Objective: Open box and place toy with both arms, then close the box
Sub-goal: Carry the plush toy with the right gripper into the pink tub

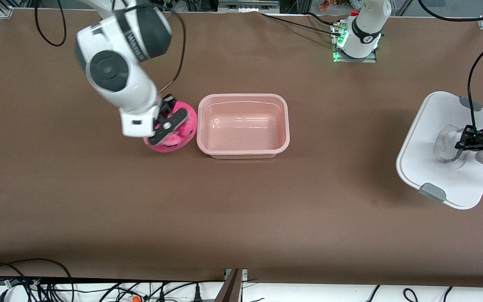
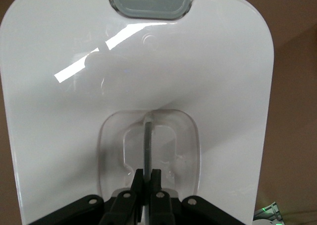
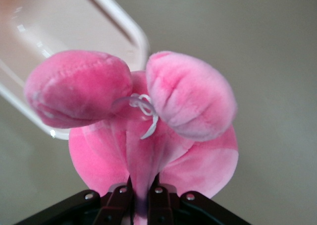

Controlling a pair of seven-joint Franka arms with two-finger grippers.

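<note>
Now right gripper [image 1: 167, 126] pinches only a fold of toy [image 1: 180, 136] beside box [image 1: 243, 126]; left gripper [image 1: 464, 141], clamped on lid [image 1: 428, 142] handle; the toy may slip

Bright even overhead light, white glare streak on the lid [image 2: 79, 71], soft shadows, motion-blurred right arm [image 1: 120, 63].

The brown table [image 1: 241, 209] carries the open pink box [image 1: 243, 126], with the toy [image 1: 174, 132] just beside it.

One box [image 1: 243, 126], one lid [image 1: 434, 138], one toy [image 1: 183, 130], two arms, each with one gripper, on one table [image 1: 241, 218].
</note>
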